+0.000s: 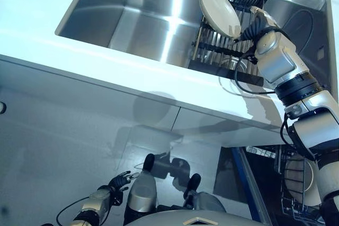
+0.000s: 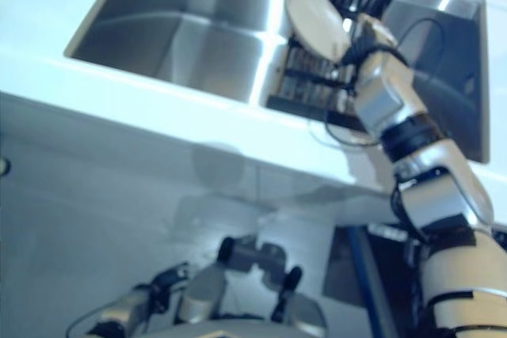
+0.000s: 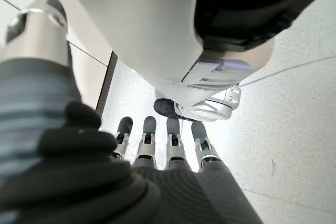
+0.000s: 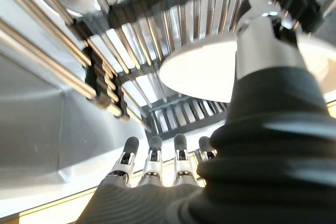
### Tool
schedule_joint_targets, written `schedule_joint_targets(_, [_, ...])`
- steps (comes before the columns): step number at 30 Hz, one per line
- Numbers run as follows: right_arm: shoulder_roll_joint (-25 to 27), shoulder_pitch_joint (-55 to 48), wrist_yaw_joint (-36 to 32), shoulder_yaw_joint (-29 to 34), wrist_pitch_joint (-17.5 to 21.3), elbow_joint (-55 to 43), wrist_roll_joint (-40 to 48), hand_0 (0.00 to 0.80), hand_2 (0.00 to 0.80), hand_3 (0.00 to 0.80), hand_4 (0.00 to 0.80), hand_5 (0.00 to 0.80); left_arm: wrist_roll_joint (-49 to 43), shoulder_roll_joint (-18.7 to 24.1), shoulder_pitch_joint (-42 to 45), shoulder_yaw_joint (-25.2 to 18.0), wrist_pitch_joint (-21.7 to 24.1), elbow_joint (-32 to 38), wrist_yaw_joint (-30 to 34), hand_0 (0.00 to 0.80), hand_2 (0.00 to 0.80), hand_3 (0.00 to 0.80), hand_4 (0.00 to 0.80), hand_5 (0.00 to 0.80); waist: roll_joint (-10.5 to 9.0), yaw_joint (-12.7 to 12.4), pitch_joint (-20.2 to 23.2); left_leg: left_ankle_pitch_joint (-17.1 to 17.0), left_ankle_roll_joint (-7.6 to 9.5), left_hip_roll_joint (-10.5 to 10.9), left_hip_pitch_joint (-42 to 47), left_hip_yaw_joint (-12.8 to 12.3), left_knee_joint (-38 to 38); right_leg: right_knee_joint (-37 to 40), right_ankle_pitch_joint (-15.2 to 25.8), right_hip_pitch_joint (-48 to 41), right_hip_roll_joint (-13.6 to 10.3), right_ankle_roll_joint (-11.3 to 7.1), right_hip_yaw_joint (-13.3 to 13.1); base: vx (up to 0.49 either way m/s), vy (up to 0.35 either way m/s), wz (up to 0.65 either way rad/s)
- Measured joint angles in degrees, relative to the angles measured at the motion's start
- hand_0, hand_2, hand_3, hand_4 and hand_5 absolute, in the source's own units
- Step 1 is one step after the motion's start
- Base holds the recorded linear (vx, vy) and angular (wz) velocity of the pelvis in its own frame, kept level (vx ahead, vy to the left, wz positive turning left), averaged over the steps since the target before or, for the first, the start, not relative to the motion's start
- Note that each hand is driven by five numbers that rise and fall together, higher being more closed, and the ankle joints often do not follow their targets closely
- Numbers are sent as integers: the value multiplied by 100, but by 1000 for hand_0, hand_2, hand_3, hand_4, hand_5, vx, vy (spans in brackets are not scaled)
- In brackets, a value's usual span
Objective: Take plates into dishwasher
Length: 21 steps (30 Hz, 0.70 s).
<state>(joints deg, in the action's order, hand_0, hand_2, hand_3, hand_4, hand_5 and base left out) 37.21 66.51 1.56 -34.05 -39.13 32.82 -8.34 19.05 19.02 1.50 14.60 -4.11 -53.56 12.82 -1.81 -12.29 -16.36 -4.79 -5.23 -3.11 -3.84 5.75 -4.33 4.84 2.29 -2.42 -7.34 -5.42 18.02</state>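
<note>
A white plate [image 1: 218, 10] is tilted up on edge over the black-framed drying rack [image 1: 222, 46] in the right half of the steel sink [image 1: 137, 14]. My right hand [image 1: 254, 22] reaches over the counter and is open by the plate's rim. In the right wrist view the thumb [image 4: 268, 35] is in front of the plate [image 4: 199, 74] and the fingers [image 4: 152, 161] stretch under it. My left hand [image 1: 119, 181] hangs low by the cabinet front, open and empty, fingers [image 3: 157, 145] straight above the floor.
A white counter [image 1: 106, 72] runs in front of the sink, with grey cabinet fronts below. At the lower right the open dishwasher [image 1: 265, 183] shows a wire rack [image 1: 288, 205] holding a white plate [image 1: 297, 181].
</note>
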Motion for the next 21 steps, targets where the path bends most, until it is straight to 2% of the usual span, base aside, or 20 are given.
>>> schedule_joint_targets(13, [-5, 132, -16, -1, 106, 182, 0, 0, 0, 0, 0, 0, 57, -1, -3, 12, -8, 61, 18, 0, 0, 0, 0, 0, 100, -143, -57, -71, 5, 44, -93, 214, 25, 0, -5, -37, -16, -10, 135, -9, 17, 8])
schedule_joint_targets(21, [-16, 132, -16, -2, 131, 227, 6, 0, 0, 0, 0, 0, 95, -1, -8, 20, -9, 122, 17, 0, 0, 0, 0, 0, 101, -248, -58, -73, 2, 40, -99, 223, 25, 0, -6, -34, -7, -10, 140, -3, -2, 1])
